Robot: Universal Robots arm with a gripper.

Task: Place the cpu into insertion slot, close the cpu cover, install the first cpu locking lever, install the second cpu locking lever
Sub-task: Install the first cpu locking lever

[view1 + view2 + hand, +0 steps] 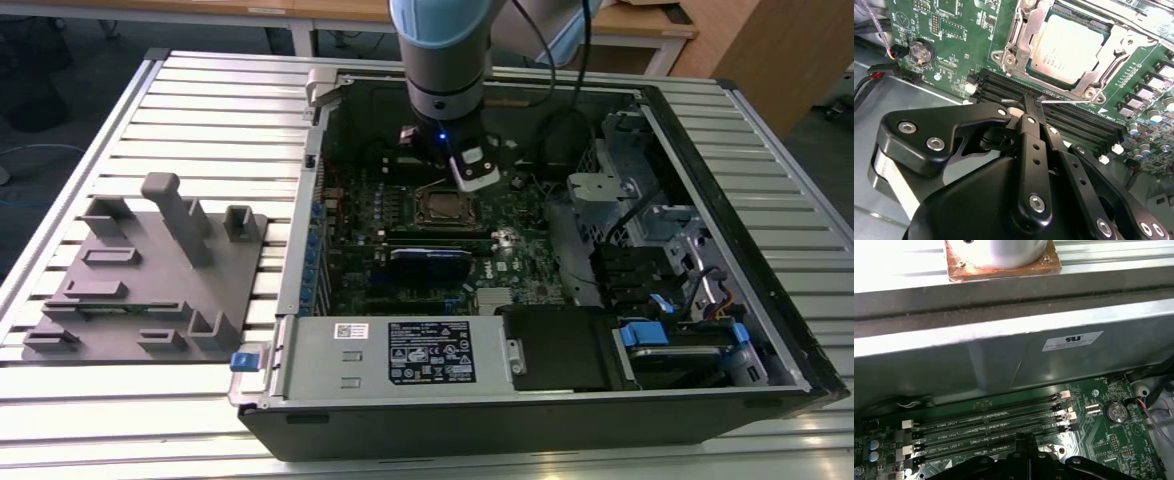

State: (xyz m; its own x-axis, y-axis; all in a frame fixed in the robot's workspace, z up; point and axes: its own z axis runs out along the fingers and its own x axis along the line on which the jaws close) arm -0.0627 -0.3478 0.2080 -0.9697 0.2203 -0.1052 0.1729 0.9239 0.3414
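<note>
End effector pinched shut, tip at thin locking lever; cpu sat just beyond. Lever likely springy, slippery: best pressed near hooked end.

Table: slatted metal top.
Computer case: open, black.
Power supply box: silver, white-labelled, inside the case.
Grey fixture: beside the case, exterior view's left.
Memory slots: long, black, parallel.

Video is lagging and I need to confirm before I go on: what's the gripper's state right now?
Gripper: shut, fingertips together at the thin wire locking lever; whether it actually pinches the lever cannot be told.
</note>
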